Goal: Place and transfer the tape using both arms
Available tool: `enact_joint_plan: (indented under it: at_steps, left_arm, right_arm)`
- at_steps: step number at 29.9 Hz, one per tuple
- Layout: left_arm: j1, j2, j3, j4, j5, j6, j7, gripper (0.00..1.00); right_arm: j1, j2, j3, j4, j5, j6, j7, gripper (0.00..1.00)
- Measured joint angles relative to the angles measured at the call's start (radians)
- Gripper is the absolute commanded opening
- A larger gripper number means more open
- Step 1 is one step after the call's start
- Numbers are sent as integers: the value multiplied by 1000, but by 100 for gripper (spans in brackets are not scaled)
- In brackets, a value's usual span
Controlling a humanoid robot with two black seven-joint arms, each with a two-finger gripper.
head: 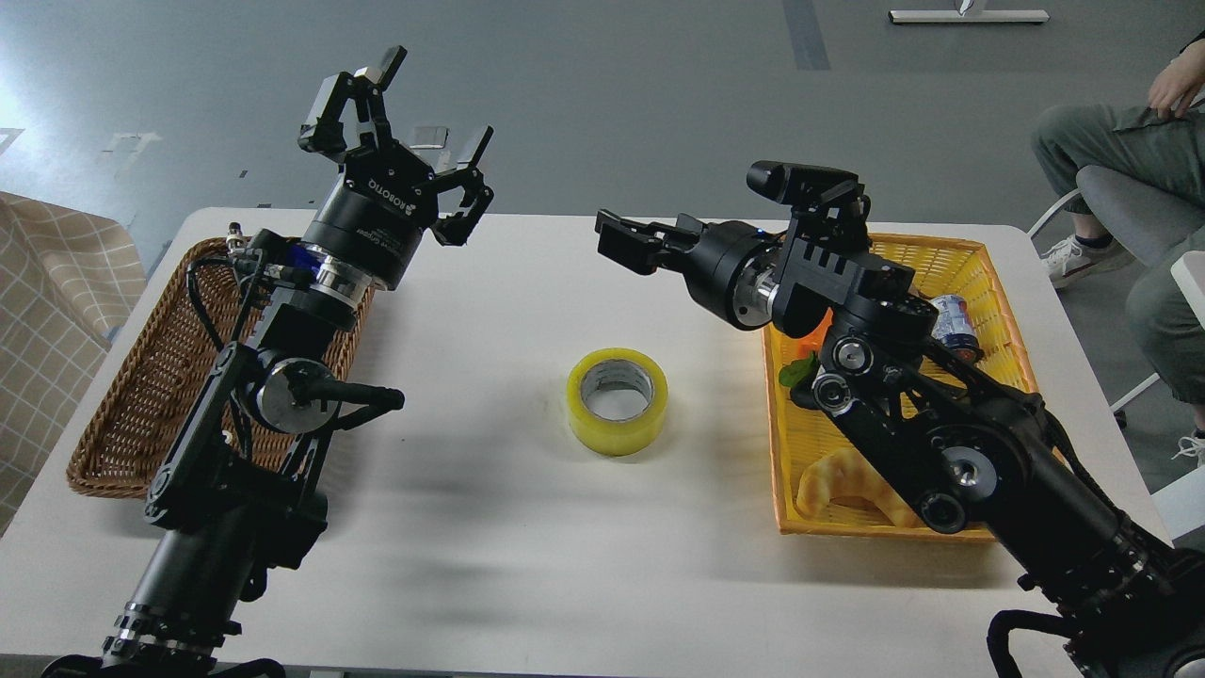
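Both arms fill the near corners, all black metal joints. Tape [618, 401] lies flat mid-table [490, 556] – glossy yellow roll, grey core, hole up, nothing touching it. Left gripper [395, 113] is raised with jaws wide; right gripper [629, 243] points left, its jaws wide too. I'd drop straight down, pinching one wall through the hole – not the slick outside. Wicker basket [122, 424] left, yellow one [979, 282] right.

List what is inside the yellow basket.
The yellow basket holds a croissant, a small can and something green beside an orange patch. The right arm covers the middle, so anything there is hidden.
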Motion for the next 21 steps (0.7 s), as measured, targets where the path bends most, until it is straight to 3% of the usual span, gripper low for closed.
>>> enact_joint_plan:
  at_steps: [4,8,15,21]
  left_arm:
    - [-5,10,3,2,1,31,46,98]
    - [-1,14,4,5,18,34,42,98]
    - [7,-2,11,4,113,40,30,98]
    - [-9,-36,15,-11,120,116,27,98]
  right_arm:
    - [-65,0,91,103,38,0,0,100]
    - [-136,0,186,199,96,0,5,100]
    - [-218,0,371,238,535,0,17,100]
    - [-239,0,423,225,864,14,90,100]
